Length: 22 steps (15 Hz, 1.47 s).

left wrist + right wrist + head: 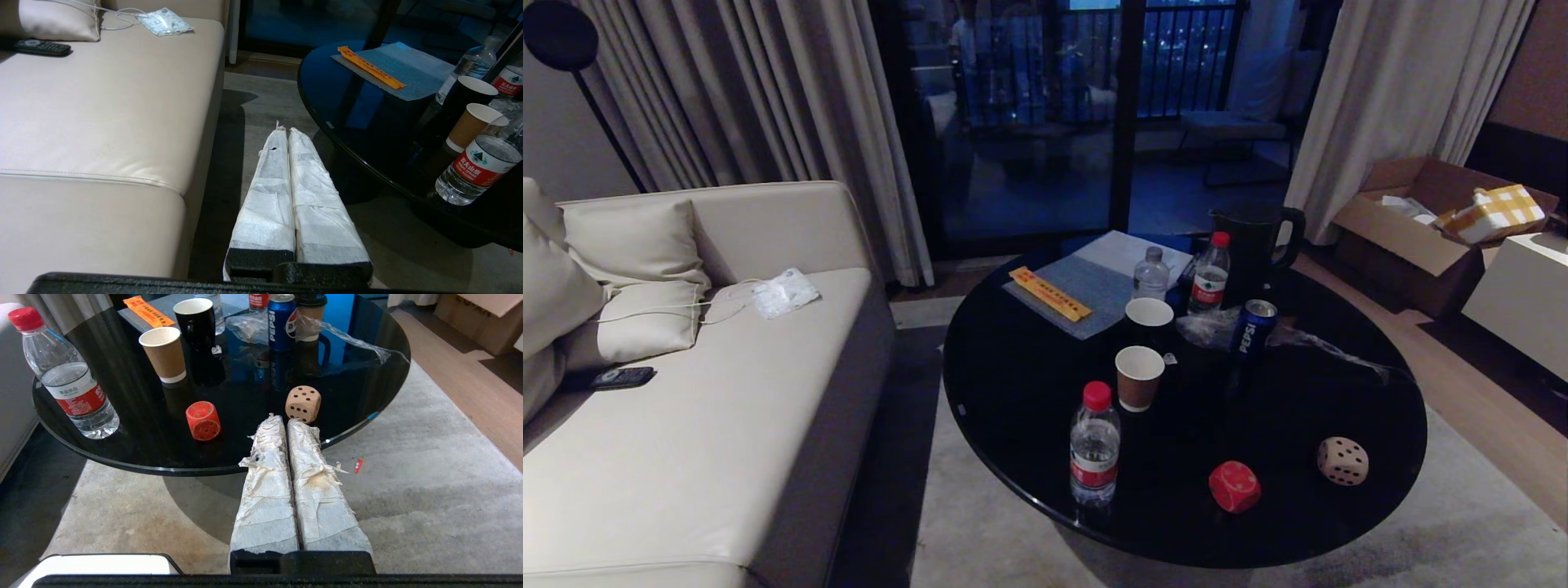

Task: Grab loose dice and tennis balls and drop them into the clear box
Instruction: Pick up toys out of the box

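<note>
While both hands, left (284,132) and right (282,422), hang closed and empty, the red die (1234,486) and beige die (1343,461) lie unpicked at the round table's (1013,392) five o'clock edge, so nothing is done.

- Two dice (1234,486) (1343,461) lie side by side near the table's (1013,392) front edge.
- A water bottle (1094,445) stands left of them.
- A paper cup (1138,377) stands behind the bottle.
</note>
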Motion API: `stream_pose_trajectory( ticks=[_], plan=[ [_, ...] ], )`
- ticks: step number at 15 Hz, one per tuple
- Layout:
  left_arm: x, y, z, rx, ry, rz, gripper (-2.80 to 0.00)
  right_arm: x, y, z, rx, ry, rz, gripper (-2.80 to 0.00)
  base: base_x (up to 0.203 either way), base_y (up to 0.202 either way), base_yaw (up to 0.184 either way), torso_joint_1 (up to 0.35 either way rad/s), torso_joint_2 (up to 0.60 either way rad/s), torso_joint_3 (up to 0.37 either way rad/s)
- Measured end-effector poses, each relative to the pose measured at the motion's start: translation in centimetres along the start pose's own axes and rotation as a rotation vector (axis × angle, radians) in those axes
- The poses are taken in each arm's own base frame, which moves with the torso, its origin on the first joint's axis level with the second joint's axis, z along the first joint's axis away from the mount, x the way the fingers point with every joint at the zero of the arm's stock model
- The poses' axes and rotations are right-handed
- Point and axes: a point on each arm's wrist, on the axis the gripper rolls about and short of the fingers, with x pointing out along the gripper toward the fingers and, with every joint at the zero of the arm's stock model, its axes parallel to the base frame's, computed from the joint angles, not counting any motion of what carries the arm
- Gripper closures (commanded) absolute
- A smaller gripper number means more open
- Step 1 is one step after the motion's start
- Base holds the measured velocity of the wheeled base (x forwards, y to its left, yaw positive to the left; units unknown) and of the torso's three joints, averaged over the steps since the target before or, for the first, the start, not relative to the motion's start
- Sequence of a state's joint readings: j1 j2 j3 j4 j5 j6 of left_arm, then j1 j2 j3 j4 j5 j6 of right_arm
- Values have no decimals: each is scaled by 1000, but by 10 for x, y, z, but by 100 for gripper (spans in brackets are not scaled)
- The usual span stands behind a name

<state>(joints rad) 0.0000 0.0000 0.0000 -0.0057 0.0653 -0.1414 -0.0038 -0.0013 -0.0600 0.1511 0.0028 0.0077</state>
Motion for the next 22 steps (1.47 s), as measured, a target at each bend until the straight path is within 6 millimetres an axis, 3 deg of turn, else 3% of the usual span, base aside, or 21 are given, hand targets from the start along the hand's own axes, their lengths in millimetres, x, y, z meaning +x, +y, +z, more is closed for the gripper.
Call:
stream_pose_trajectory(
  ticks=[13,22],
  plan=[
    [0,0,0,8,0,-1,0,0,0,0,0,0,0,0,0,0,0,4,3,-155],
    [0,-1,-1,155,8,-41,0,0,0,0,0,0,0,0,0,0,0,2,2,-187]
  ],
)
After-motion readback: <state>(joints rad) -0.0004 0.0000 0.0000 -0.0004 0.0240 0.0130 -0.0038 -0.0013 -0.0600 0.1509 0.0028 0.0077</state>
